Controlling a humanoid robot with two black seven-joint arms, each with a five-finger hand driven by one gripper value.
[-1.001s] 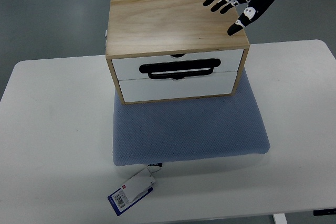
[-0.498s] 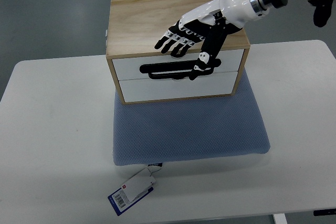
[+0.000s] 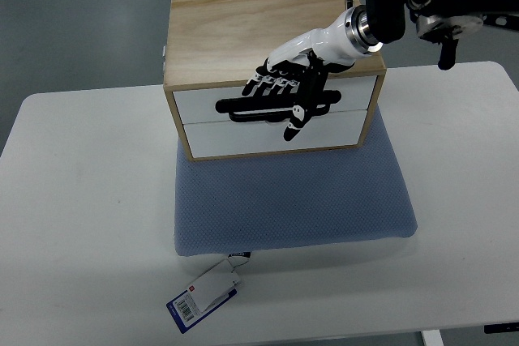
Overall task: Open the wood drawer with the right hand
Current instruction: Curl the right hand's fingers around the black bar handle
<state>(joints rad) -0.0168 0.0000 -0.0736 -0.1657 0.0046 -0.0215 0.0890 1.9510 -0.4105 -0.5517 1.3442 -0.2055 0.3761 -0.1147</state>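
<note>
Right hand [image 3: 285, 87] lies against the upper front of the wood drawer box [image 3: 272, 66], its arm entering from the top right. Its fingers [image 3: 263, 87] are extended side by side and laid over the black handle [image 3: 276, 107] of the upper drawer [image 3: 272, 103]; the thumb [image 3: 296, 119] points down past the handle's lower bar. Whether the fingertips hook behind the handle cannot be told from above; no closed grasp is visible.

Compared with half a second ago, the hand has dropped lower and closer to the drawer face: then the fingers rested near the box's top front edge with the thumb by the handle, now the fingers cover the handle itself. One second ago the hand was spread over the box's rear right corner, clear of the front.

Upper drawer sits flush with the box front, as does the lower drawer [image 3: 272, 135]; neither has shifted since the earlier frames.

Box stands at the far edge of a blue-grey cushion [image 3: 292, 200], which lies on the white table [image 3: 81, 200]. A blue and white tag [image 3: 203, 296] lies on the table just beside the cushion's near left corner. Box, cushion and tag are unchanged in position.
</note>
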